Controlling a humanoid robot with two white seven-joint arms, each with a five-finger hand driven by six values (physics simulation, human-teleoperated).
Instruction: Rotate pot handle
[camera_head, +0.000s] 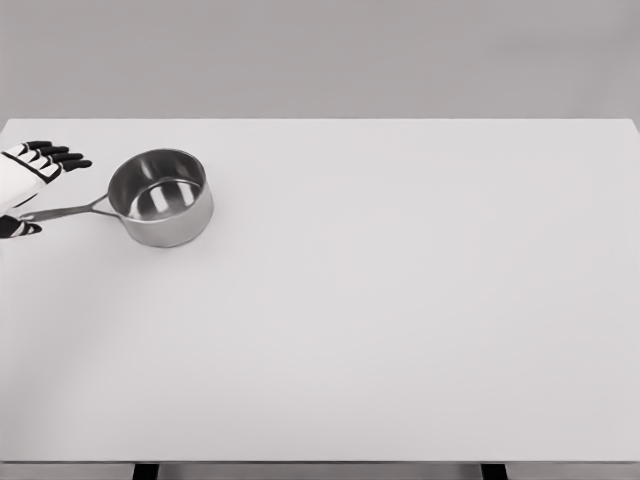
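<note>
Over at the far left of the white table (400, 330) stands a shiny steel pot (160, 197), upright and open at the top, with nothing visible inside but reflections on its inner wall. Its thin handle (62, 211) runs out from the pot's left side toward the picture's left edge, lying roughly level and slanting slightly downward. The left hand (30, 185) comes in at that same edge, white with black fingers (62, 157), and only part of it shows. The fingers are stretched out and spread above the handle, pointing toward the pot, while the dark thumb tip (22, 229) sits just below the handle's end, so the handle passes between them. Nothing is clasped; the hand looks relaxed, and whether it touches the handle cannot be told.
</note>
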